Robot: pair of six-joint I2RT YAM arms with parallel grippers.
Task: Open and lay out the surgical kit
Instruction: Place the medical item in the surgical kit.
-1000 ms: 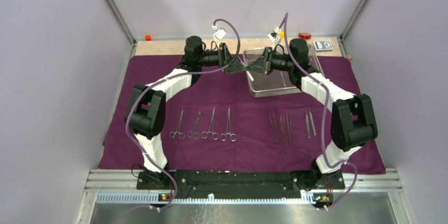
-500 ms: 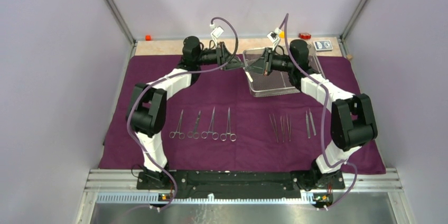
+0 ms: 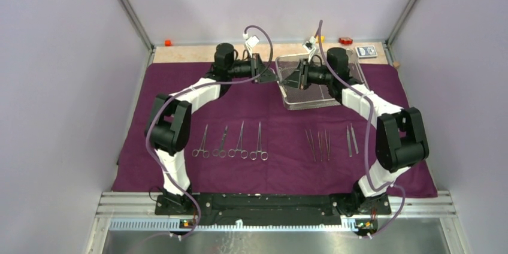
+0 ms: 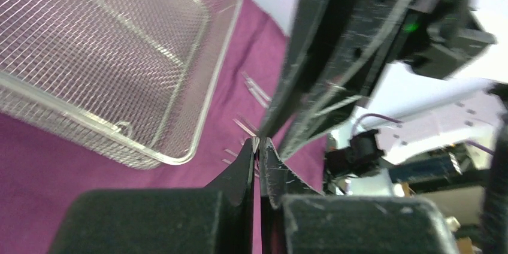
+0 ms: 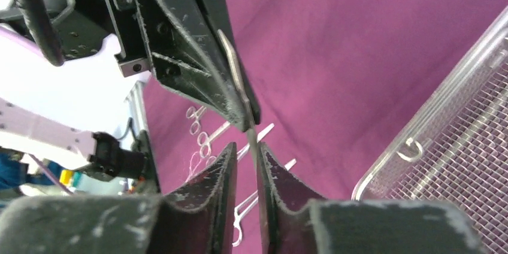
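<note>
The dark purple cloth (image 3: 269, 116) lies spread over the table. The wire-mesh tray (image 3: 323, 103) stands at the back right of it, and its rim shows in the wrist views (image 4: 206, 92) (image 5: 431, 116). Ring-handled clamps (image 3: 230, 143) lie in a row at the front left, tweezers (image 3: 319, 145) at the front right. My two grippers meet tip to tip by the tray's left edge. The left gripper (image 3: 275, 77) (image 4: 257, 143) is shut on a slim steel tweezers (image 5: 238, 83). Its lower end hangs between the slightly parted jaws of my right gripper (image 3: 283, 78) (image 5: 247, 146).
A small orange block (image 3: 168, 42) and a red block (image 3: 345, 41) sit on the bare strip behind the cloth. A blue-white card packet (image 3: 366, 51) lies at the back right. Walls with metal posts close in the back and both sides.
The left gripper has shut on the steel tweezers. The right gripper's jaws have parted a little. The left wrist has turned slightly.
</note>
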